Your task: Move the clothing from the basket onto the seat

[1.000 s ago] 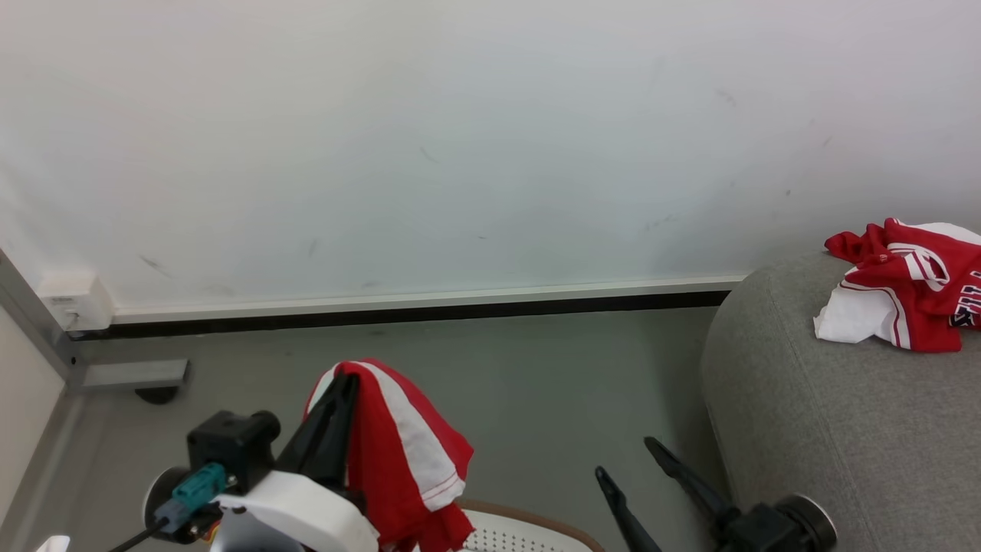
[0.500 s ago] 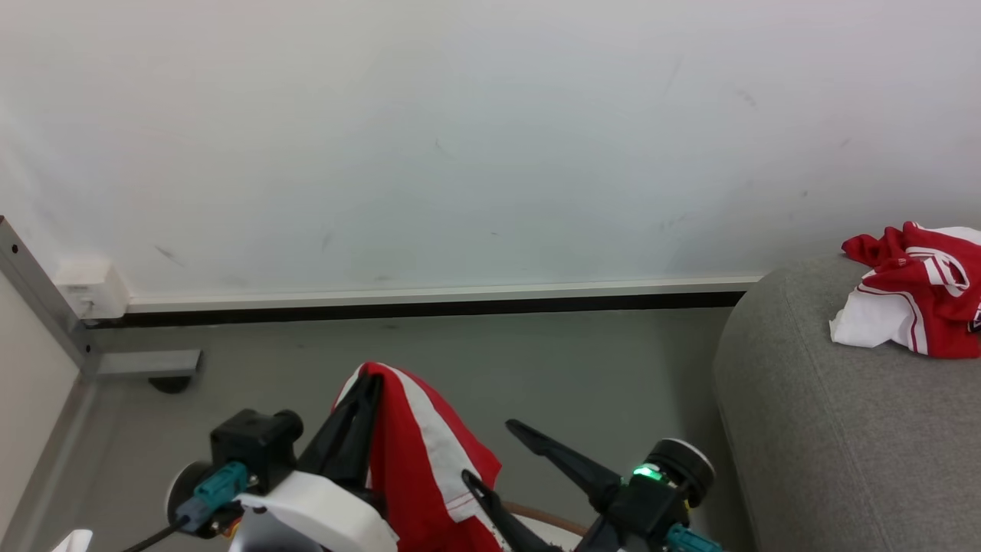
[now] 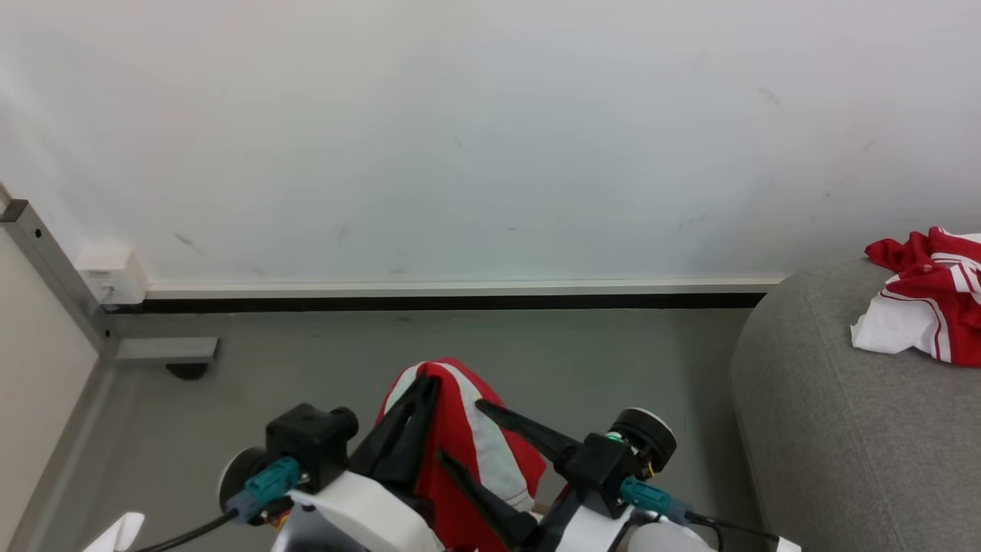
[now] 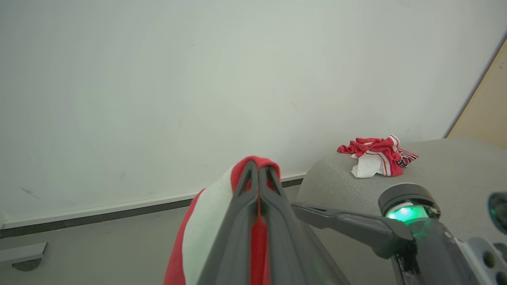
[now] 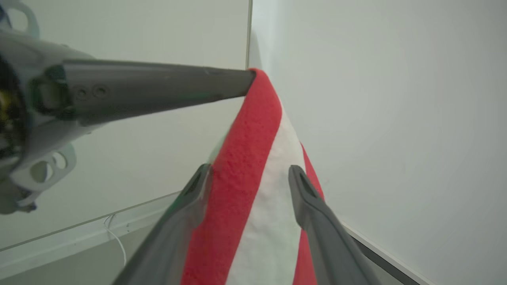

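Fabric at 6 o'clock in the head view: a red garment point(image 3: 490, 452) with a white band hangs from the left end effector point(image 3: 429, 381), whose fingers are pressed together on its top fold. The right end effector point(image 3: 460, 429) has its fingers spread wide with the hanging cloth between them; whether they touch it cannot be told. Beyond, at 4 o'clock, is the grey seat point(image 3: 843, 429). On it, at 3 o'clock, lies a second garment point(image 3: 931, 307), crumpled, red and white.
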Available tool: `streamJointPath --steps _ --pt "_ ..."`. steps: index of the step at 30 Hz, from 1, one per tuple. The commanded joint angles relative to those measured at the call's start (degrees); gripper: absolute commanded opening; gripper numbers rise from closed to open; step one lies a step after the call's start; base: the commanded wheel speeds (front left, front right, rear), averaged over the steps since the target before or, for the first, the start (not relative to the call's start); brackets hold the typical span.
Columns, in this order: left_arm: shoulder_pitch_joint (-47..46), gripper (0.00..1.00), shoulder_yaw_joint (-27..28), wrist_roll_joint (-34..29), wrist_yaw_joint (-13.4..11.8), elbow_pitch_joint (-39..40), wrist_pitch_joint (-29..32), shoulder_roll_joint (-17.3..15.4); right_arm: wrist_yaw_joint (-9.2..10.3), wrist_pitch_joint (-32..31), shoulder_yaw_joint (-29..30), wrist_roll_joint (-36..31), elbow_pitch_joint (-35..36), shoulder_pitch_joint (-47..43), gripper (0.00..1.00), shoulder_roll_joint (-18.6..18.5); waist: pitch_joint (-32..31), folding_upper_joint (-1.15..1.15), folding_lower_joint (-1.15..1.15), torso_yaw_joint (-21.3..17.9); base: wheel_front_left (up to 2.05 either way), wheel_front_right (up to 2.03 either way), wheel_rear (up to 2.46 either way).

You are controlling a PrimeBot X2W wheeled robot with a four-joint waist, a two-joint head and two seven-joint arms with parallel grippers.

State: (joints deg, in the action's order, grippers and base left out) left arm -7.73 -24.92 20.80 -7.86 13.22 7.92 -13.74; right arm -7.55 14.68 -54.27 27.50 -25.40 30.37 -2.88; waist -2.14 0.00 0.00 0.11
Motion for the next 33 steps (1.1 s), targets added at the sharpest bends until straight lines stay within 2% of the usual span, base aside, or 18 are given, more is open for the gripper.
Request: streamJointPath --steps 1,5,11,15,16,17,23,24,25,26,27,33 --pt "-0.7 0.0 -0.3 -0.3 0.3 0.2 0.1 -0.1 0.13 0.2 -1.2 2.0 -0.4 1.5 1.0 0.1 0.0 0.0 0.0 0.3 0.0 0.0 0.0" --pt "-1.4 0.0 -1.2 0.0 0.7 0.1 0.4 0.4 0.13 0.4 -3.0 4.9 -2.0 3.8 1.0 0.1 0.1 0.0 0.0 0.8 0.0 0.0 0.0" --pt "-1.7 0.0 -2.2 0.5 1.3 0.2 0.5 1.0 0.13 0.5 -1.3 3.1 -3.5 5.2 1.0 0.1 0.2 0.0 0.0 1.2 0.0 0.0 0.0" --pt "-1.6 0.0 -2.7 0.8 1.4 0.4 0.4 1.2 0.13 0.5 -2.4 4.3 -4.4 4.9 1.0 0.1 0.1 0.0 0.0 1.3 0.0 0.0 0.0" --pt "-1.5 0.0 -2.8 0.9 1.4 0.4 0.4 1.3 0.13 0.5 -2.5 4.9 -4.6 5.0 0.47 0.1 0.0 0.0 0.0 1.3 0.0 0.0 0.0" --pt "-1.5 0.0 -2.9 0.9 1.4 0.4 0.4 1.3 0.13 0.5 -2.8 5.8 -4.7 4.8 0.0 0.1 0.0 0.0 0.0 1.3 0.0 0.0 0.0" --pt "-1.4 0.02 -2.4 1.1 0.9 -0.4 -0.2 0.9 0.13 0.5 -3.2 7.3 -5.2 5.5 0.0 0.1 0.1 0.0 0.0 1.0 0.0 0.0 0.0" --pt "-1.3 0.14 -2.3 1.1 0.9 -0.7 -0.4 0.8 0.13 0.5 -3.0 7.3 -5.2 5.6 0.0 0.1 0.2 0.0 0.0 0.9 0.0 0.0 0.0" --pt "-1.3 0.33 -2.2 1.0 0.8 -1.0 -0.6 0.7 0.13 0.4 -2.8 7.3 -5.1 5.6 0.0 0.1 0.2 0.0 0.0 0.8 0.0 0.0 0.0" --pt "-1.2 0.62 -2.1 1.1 0.7 -1.2 -0.6 0.7 0.13 0.5 -2.2 7.4 -4.8 5.6 0.0 0.1 0.3 0.0 0.0 0.7 0.0 0.0 0.0" --pt "-1.1 1.0 -2.2 1.2 0.7 -1.4 -0.7 0.7 0.13 0.5 -1.6 7.7 -4.4 5.4 0.0 0.1 0.3 0.0 0.0 0.7 0.0 0.0 0.0" --pt "-0.8 1.0 -2.2 1.2 0.4 -2.6 -1.3 0.7 0.13 0.4 0.3 7.0 -3.9 4.5 0.0 0.1 0.4 0.0 0.0 0.1 0.0 0.0 0.0"
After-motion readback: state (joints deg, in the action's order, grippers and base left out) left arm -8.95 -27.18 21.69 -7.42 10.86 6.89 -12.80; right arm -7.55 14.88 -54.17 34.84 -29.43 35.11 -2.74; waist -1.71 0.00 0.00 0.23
